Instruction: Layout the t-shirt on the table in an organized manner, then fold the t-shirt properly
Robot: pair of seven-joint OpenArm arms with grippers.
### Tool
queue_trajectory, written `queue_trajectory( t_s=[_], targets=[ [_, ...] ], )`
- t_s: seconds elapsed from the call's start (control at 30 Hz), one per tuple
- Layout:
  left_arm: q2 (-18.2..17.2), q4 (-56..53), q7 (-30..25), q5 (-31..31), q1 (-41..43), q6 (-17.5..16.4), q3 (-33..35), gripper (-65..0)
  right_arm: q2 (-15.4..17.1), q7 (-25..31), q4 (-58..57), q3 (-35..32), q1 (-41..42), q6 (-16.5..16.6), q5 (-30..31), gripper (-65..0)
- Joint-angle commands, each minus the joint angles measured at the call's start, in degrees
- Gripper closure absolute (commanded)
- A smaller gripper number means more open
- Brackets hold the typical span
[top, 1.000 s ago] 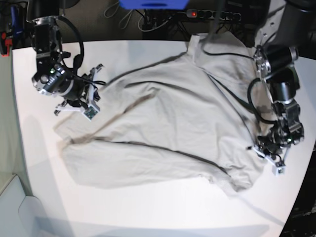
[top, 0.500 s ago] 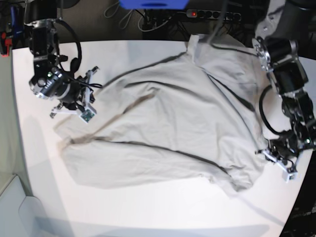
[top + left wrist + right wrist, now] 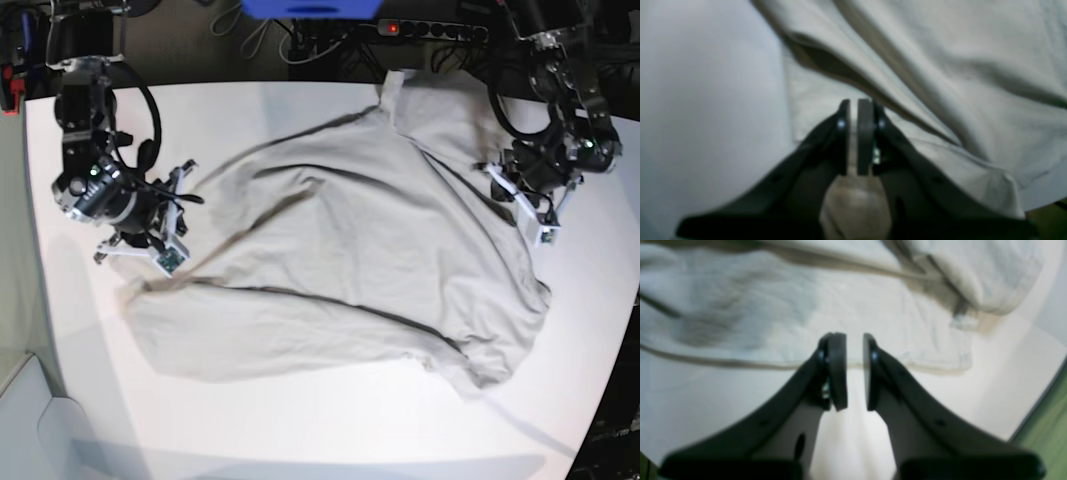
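Note:
The light grey-beige t-shirt [image 3: 350,260] lies spread and wrinkled across the white table [image 3: 330,420], with long creases and a bunched corner at the front right. My left gripper [image 3: 535,215] hovers over the shirt's right edge. In the left wrist view the left gripper [image 3: 853,103] is shut, its tips just above a fold of the t-shirt [image 3: 957,66], with no cloth visibly pinched. My right gripper [image 3: 135,250] is at the shirt's left edge. In the right wrist view the right gripper [image 3: 854,340] stands a little open and empty, above the cloth just inside the t-shirt's [image 3: 773,306] hem.
A power strip [image 3: 430,28] with a red light, cables and a blue object [image 3: 310,8] sit behind the table's far edge. The table's curved edge runs close to the left arm. Green floor [image 3: 1047,426] shows past the table edge near the right gripper.
My left gripper has travelled from the shirt's front right corner back along its right edge. The right gripper has drifted slightly toward the front left. The shirt has barely shifted.

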Motion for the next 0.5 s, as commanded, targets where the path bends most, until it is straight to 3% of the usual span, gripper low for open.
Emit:
queue_trajectory(
  t_s=[0.0,0.2,0.47],
  targets=[
    [-0.4,-0.1,-1.0,-0.5,-0.4,0.0,-0.2,-4.1,-0.4,0.9,1.0,0.1,0.7,-0.2,0.6,-7.7],
    [-0.9,-6.2,-5.3,0.1,-0.3,0.4,-0.6,-4.1,-0.7,0.9,0.7,0.0,0.5,-0.2,0.6,-7.7],
    [-1.0,-10.6,-11.6,12.9,-0.4,0.1,-1.1,-4.1,-0.4,0.9,0.6,0.2,0.3,-0.2,0.6,-7.7]
  ],
)
